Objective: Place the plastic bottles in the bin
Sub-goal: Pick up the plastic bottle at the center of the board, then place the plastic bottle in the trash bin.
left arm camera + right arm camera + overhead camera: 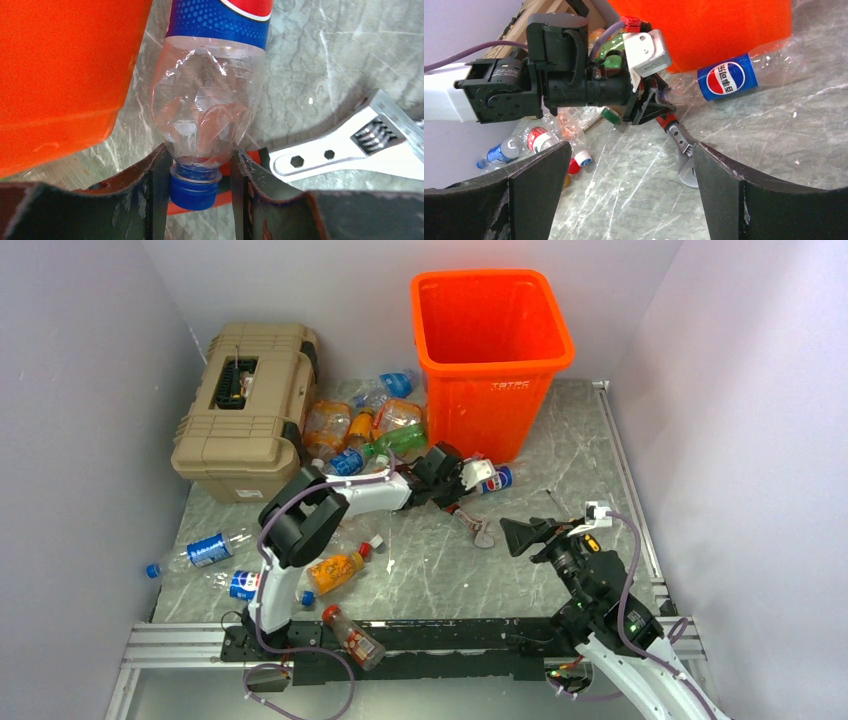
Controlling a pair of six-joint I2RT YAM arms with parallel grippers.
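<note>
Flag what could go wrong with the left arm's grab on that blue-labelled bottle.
The left jaws straddle only the crushed bottle's neck by the blue cap, so it may slip or swing. The wrench's red handle lies beneath them and might get pinched. The bin wall is close beside.

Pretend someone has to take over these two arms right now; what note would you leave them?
Left end effector: fingers either side of the neck of a crushed clear plastic bottle with a blue label, lying beside the tall bright-orange plastic bin; grip not confirmed.
Right end effector: open, empty.
Done: no bottle shows in the bin.
To do: that bottle, the heap of bottles beside the tan toolbox, the scattered bottles by the left arm's base. Leave the silver wrench.
</note>
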